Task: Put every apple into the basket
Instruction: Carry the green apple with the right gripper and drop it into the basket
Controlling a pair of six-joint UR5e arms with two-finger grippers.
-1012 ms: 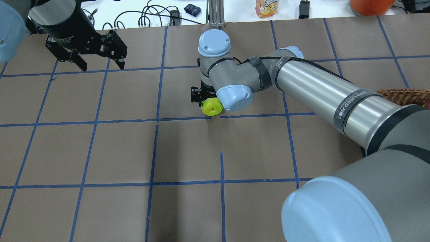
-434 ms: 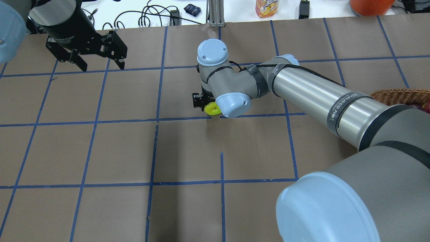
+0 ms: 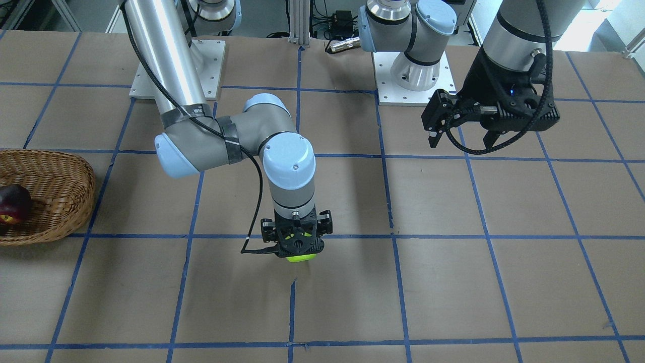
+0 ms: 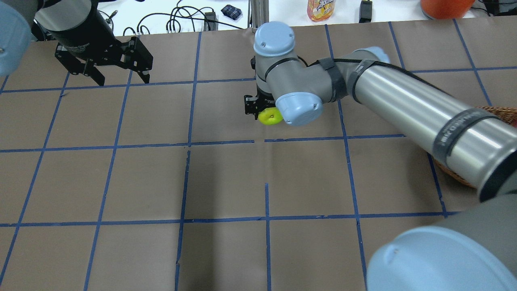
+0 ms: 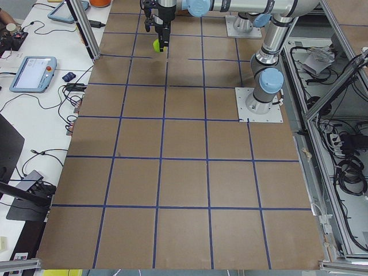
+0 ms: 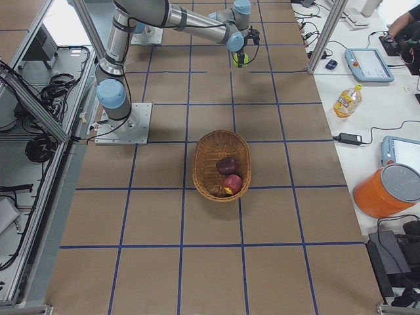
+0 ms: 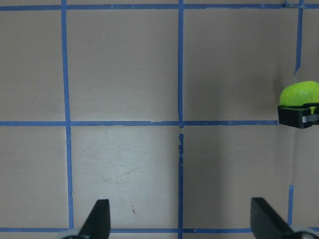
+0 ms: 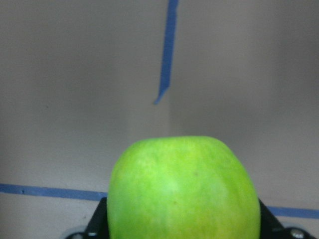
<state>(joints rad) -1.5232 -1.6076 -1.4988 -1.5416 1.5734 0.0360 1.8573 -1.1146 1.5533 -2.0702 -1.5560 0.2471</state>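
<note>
My right gripper (image 3: 297, 252) is shut on the lime green apple (image 4: 271, 116), held above the table near its middle; the apple fills the bottom of the right wrist view (image 8: 183, 189). The wicker basket (image 6: 209, 152) sits toward the robot's right end of the table and holds a dark maroon apple (image 6: 227, 165) and a red apple (image 6: 232, 184). In the front-facing view the basket (image 3: 60, 191) shows at the left edge with one red apple (image 3: 14, 204). My left gripper (image 4: 108, 72) hangs open and empty over the far left of the table.
Brown paper with a blue tape grid covers the table (image 4: 226, 178). Beyond the far edge lie cables (image 4: 177, 20), a juice bottle (image 4: 321, 9) and an orange container (image 4: 444, 7). The arm bases (image 3: 413, 75) stand at the robot's side.
My right gripper has lifted the green apple off the table and carried it up and toward the right. The left arm has stayed still.
</note>
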